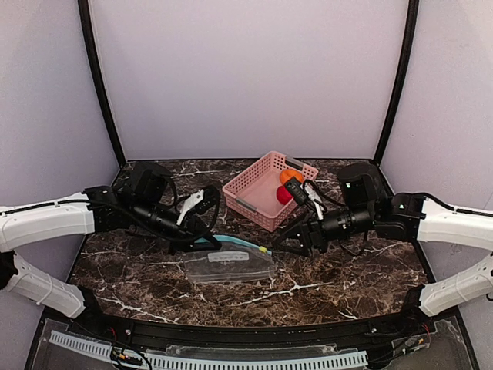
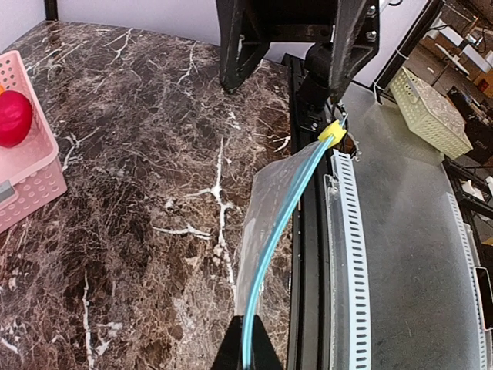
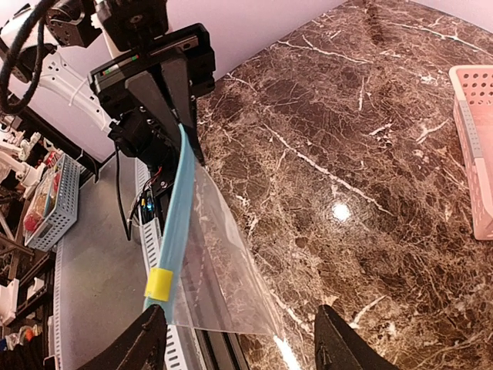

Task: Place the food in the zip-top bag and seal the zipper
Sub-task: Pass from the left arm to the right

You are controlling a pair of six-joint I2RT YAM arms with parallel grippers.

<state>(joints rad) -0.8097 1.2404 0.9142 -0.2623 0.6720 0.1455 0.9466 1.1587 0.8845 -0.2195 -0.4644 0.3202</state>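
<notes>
The clear zip-top bag (image 1: 231,266) hangs just above the marble table, held up by one end of its teal zipper (image 2: 285,223). My left gripper (image 2: 248,351) is shut on that end of the strip. A yellow slider (image 3: 159,284) sits at the other end, near my right gripper (image 3: 240,347). That gripper stands open, one finger on each side of the bag's edge, touching nothing. The food lies in the pink basket (image 1: 258,185): an orange piece (image 1: 291,176) and a red piece (image 1: 284,194). The left wrist view shows the red piece (image 2: 14,117) and a sliver of the orange one.
The pink basket stands at the back centre of the table (image 1: 347,277). Along the near edge runs a black rail and a metal shelf with white slotted ducts (image 2: 350,254). A cream basket (image 2: 430,112) sits off the table.
</notes>
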